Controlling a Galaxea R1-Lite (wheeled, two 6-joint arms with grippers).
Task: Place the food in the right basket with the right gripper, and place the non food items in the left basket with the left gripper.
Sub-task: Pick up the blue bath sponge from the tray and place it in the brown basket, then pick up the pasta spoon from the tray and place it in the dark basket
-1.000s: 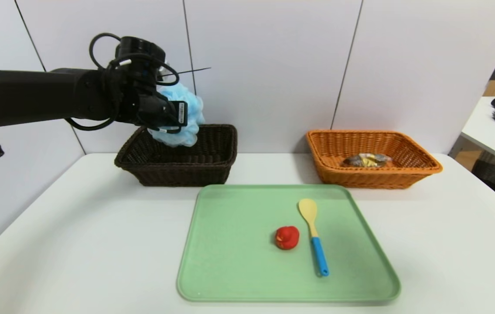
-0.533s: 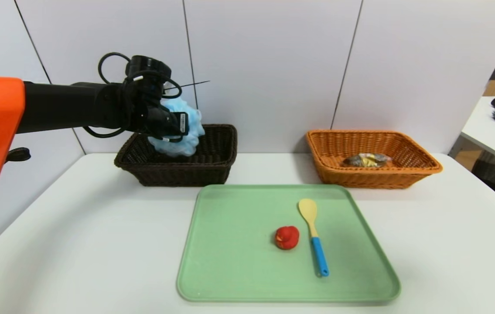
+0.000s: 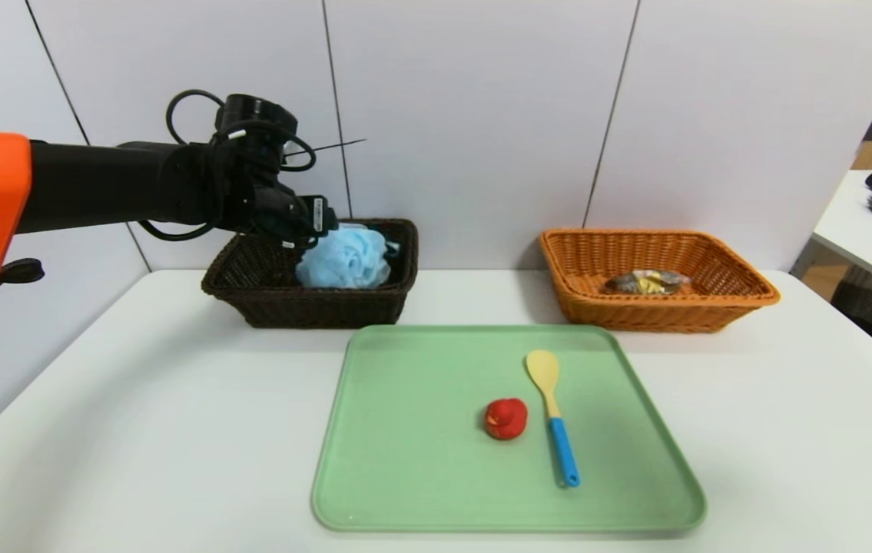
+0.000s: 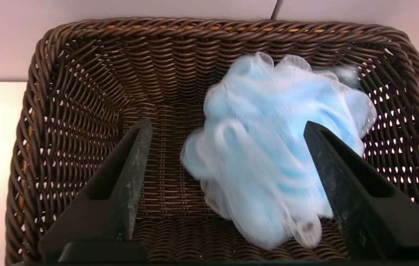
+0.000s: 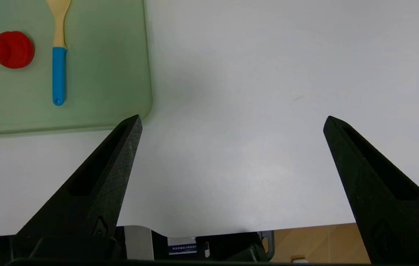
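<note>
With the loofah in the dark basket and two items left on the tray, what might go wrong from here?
1. The blue loofah lies against one finger of the open left gripper; its mesh might snag and lift out of the dark basket on withdrawal.
2. The red duck sits close beside the spoon on the green tray; grasping one may knock the other.

Dark woven wicker basket (image 4: 83,92), mesh puff (image 4: 275,147)

bare table (image 3: 750,430) right of tray (image 3: 405,461), blue loofah (image 3: 343,257) crowding dark basket (image 3: 313,303)
</note>
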